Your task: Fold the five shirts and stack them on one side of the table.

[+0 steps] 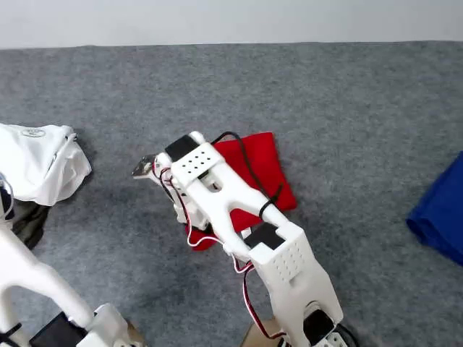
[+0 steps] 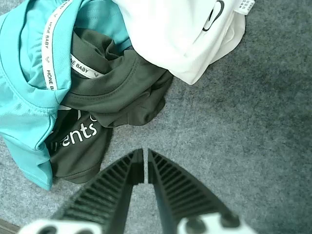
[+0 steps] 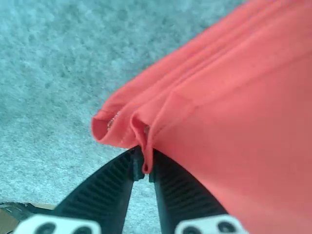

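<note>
**Right gripper [image 3: 144, 165] pinched on an edge of the red shirt [image 1: 266, 170], mid-table**

- Red shirt: lies on the grey table [image 1: 347, 94] near its middle, partly folded. Long axis runs diagonally, near-left to far-right. The right arm lies across that axis above it.
- Right fingers: drawn narrow on a raised ridge of red cloth at the shirt's edge. The cloth stands between the tips, and the bulk of the shirt spreads away to one side of them, bare table to the other.
- Judgement: the next fold means carrying this pinched edge across towards the bulk, not out over bare table.
- Left gripper [image 2: 145, 165]: fingers together, nothing between them, over bare table just beside the left-edge heap of white shirt [image 2: 170, 34], dark olive shirt [image 2: 117, 87] and teal shirt [image 2: 24, 83]. Well apart from the red one.
- Blue shirt [image 1: 441, 213]: at the right edge, folded.
</note>
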Robot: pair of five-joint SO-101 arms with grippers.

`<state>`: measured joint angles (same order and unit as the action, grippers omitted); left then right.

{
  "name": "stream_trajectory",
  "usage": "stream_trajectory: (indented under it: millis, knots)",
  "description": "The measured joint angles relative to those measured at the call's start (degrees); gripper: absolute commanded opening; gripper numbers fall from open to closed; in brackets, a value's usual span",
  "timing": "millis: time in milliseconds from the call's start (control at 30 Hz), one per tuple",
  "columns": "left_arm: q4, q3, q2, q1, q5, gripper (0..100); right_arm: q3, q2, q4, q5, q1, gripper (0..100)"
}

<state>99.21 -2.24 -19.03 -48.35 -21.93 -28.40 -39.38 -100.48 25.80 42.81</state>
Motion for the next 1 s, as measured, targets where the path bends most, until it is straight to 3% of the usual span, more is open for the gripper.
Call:
stream_trajectory:
  millis: [300, 500, 633, 767, 1000]
  knots:
    - [0.0, 0.0, 0.0, 0.0, 0.0, 3, 5.01, 8.0, 0.0, 1.58, 0.26, 1.7]
    - [0.0, 0.0, 0.0, 0.0, 0.0, 3, 8.7, 8.35, 0.0, 1.76, 2.2, 20.9]
    - [0.0, 0.0, 0.0, 0.0, 0.0, 3, 8.62, 8.44, 0.0, 1.76, 2.2, 20.9]
    - [0.0, 0.0, 0.0, 0.0, 0.0, 3, 4.31, 8.44, 0.0, 1.76, 2.11, 17.8]
    - [0.0, -0.26, 0.0, 0.0, 0.0, 3, -9.14, 7.74, 4.22, 1.85, -0.53, 24.0]
